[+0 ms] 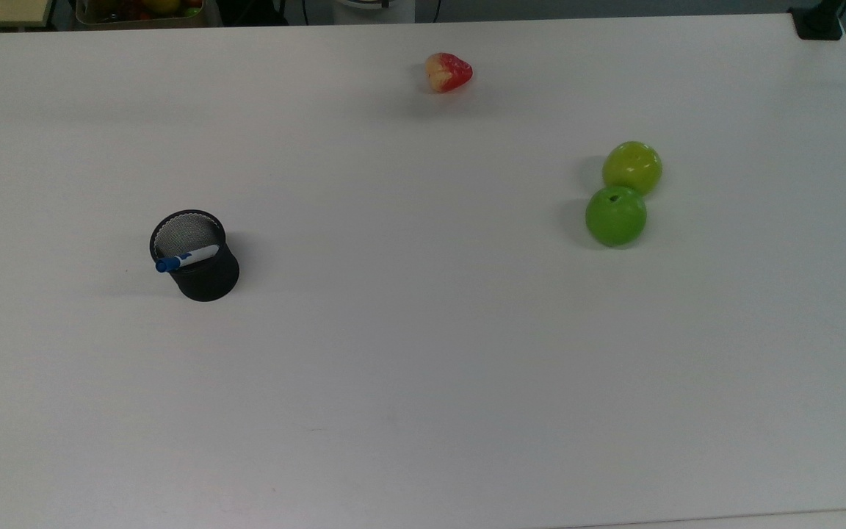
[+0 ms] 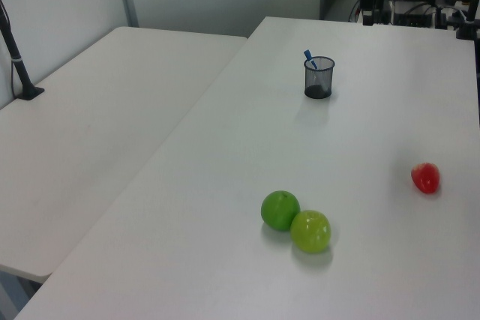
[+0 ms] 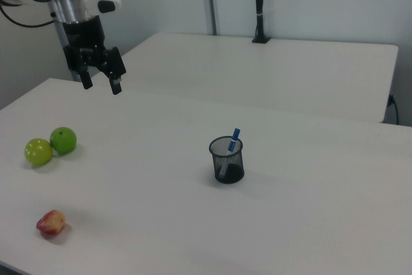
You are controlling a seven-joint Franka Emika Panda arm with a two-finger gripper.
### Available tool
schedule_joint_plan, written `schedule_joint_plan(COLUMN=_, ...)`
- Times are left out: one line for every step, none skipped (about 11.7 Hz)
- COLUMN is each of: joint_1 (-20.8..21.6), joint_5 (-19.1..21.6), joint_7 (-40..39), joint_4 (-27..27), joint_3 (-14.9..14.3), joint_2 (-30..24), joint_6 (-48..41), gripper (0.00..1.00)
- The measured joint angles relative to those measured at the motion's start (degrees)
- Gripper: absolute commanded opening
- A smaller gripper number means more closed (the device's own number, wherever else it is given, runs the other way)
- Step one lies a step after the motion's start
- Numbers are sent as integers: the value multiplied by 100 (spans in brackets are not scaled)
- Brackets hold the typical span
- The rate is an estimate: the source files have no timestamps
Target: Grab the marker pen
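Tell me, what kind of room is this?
Probably a robot lab or office: plain white tables, a robot arm whose gripper hangs above one, and a marker pen standing in a black mesh cup.

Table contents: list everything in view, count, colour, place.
marker pen: 1, white with blue cap, standing tilted in the mesh cup, cap up
mesh cup: 1, black, upright, toward the top view's left
apples: 2, green, touching, toward the top view's right
red fruit: 1, red and yellow, near the top view's far edge
table: 1, white
claw: 1, black, open, raised above the table at the right view's upper left
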Motion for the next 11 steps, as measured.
schedule_joint_plan(joint_1=0, joint_5=0, joint_7=0, joint_4=0, joint_3=0, joint_2=0, joint_6=0, gripper=100)
schedule_joint_plan(joint_1=0, joint_5=0, joint_7=0, joint_4=0, joint_3=0, joint_2=3, joint_6=0, gripper=100)
schedule_joint_plan(joint_1=0, joint_5=0, joint_7=0, joint_4=-1, joint_3=0, joint_2=11, joint_6=13, gripper=100)
schedule_joint_plan(joint_1=0, joint_5=0, joint_7=0, joint_4=-1, joint_3=0, joint_2=21, joint_6=40, gripper=100)
schedule_joint_plan(joint_1=0, joint_5=0, joint_7=0, joint_4=-2, joint_3=0, joint_2=31, joint_6=58, gripper=100)
schedule_joint_plan(joint_1=0, joint_5=0, joint_7=0, joint_4=-2, joint_3=0, joint_2=38, joint_6=62, gripper=100)
schedule_joint_plan(joint_1=0, joint_5=0, joint_7=0, joint_4=-2, joint_3=0, joint_2=40, joint_6=63, gripper=100)
schedule_joint_plan(joint_1=0, joint_5=0, joint_7=0, joint_4=-2, joint_3=0, joint_2=41, joint_6=63, gripper=100)
schedule_joint_plan(joint_1=0, joint_5=0, joint_7=0, joint_4=-2, joint_3=0, joint_2=42, joint_6=63, gripper=100)
schedule_joint_plan(joint_1=0, joint_5=0, joint_7=-14, joint_4=-2, joint_3=0, joint_2=42, joint_6=64, gripper=100)
schedule_joint_plan(joint_1=0, joint_5=0, joint_7=-67, joint_4=-2, joint_3=0, joint_2=42, joint_6=64, gripper=100)
